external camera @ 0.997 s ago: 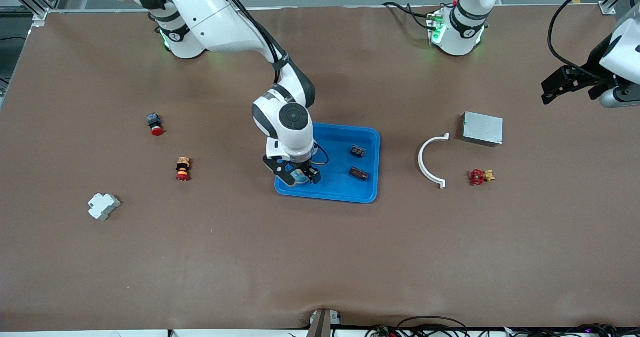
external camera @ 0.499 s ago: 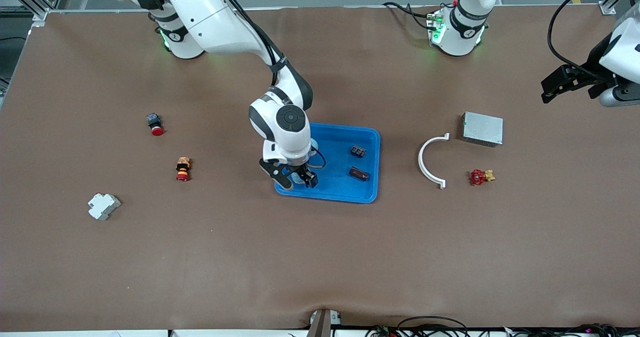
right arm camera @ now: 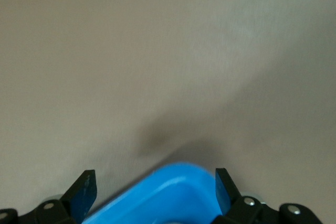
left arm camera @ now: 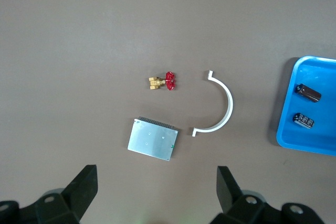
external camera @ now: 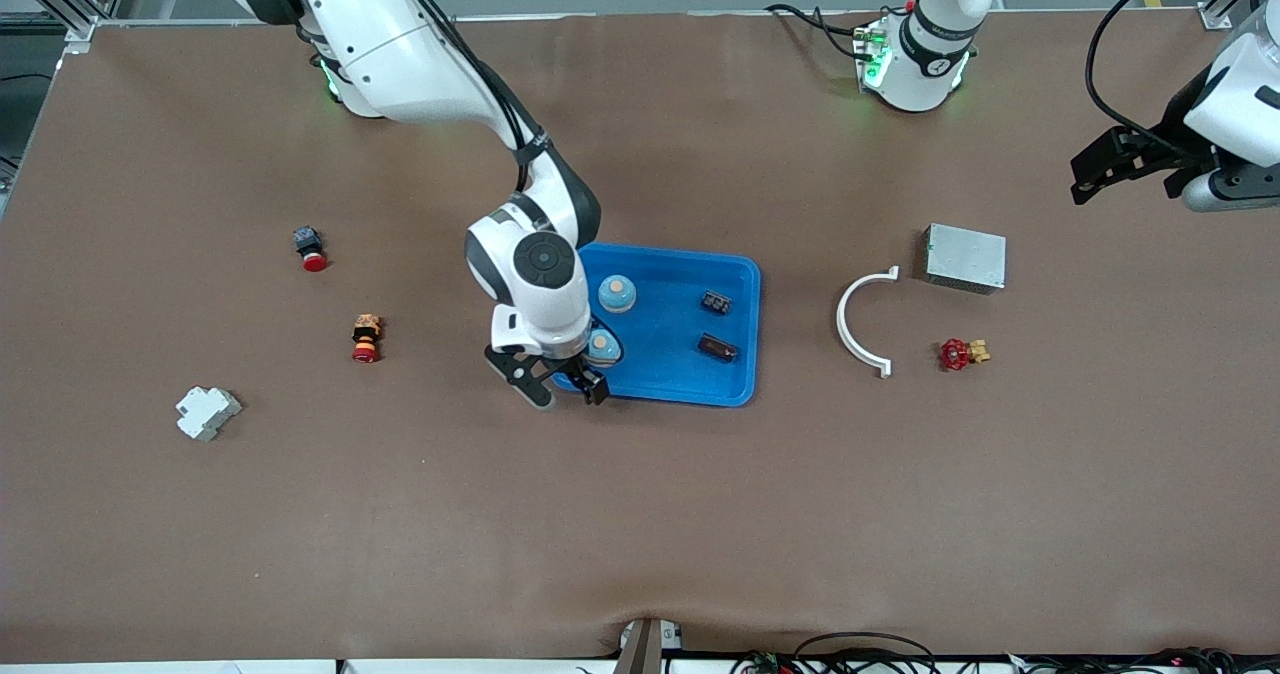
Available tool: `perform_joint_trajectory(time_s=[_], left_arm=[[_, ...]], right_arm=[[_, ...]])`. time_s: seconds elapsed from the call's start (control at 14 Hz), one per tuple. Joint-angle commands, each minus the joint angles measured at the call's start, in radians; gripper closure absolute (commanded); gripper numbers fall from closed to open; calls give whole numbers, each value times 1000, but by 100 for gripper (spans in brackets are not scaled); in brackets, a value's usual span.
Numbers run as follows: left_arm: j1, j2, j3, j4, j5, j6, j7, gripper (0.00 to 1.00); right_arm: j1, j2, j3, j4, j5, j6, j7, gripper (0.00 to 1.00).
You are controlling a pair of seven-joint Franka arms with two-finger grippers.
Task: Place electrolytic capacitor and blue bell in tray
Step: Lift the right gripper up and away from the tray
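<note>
The blue tray (external camera: 672,379) lies mid-table. In it are two blue bells, one (external camera: 617,294) farther from the front camera and one (external camera: 603,347) near the tray's corner. Two dark electrolytic capacitors (external camera: 715,302) (external camera: 717,348) lie toward the left arm's end of the tray. My right gripper (external camera: 568,399) is open and empty, over the tray's corner nearest the front camera at the right arm's end. That corner (right arm camera: 168,195) shows between its jaws (right arm camera: 152,187). My left gripper (external camera: 1122,186) is open and empty, high over the left arm's end. Its wrist view (left arm camera: 156,182) shows the tray (left arm camera: 294,135) and capacitors (left arm camera: 308,92) (left arm camera: 304,120).
A grey metal box (external camera: 965,257), a white curved strip (external camera: 850,324) and a red valve (external camera: 958,354) lie toward the left arm's end. A red-capped black button (external camera: 310,249), an orange and red button (external camera: 366,339) and a white block (external camera: 207,412) lie toward the right arm's end.
My right gripper has let go of a blue bell in the tray and moved off toward the tray's corner and the right arm's end. The other bell has come into sight. The left gripper shifted slightly.
</note>
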Motion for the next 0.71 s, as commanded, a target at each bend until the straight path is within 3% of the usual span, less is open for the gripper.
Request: perform_joint_trajectory(time_s=[0.0,0.64], left_arm=[[-3,-30,-2,-20,-23,-8,24,0],[0,-58,-20,-49,-26,-7,30,0]], right_arm=[[-57,-27,14,1,-19,-21,-76,0],[-254,-100,14,-14,-17,-104,-467,0]])
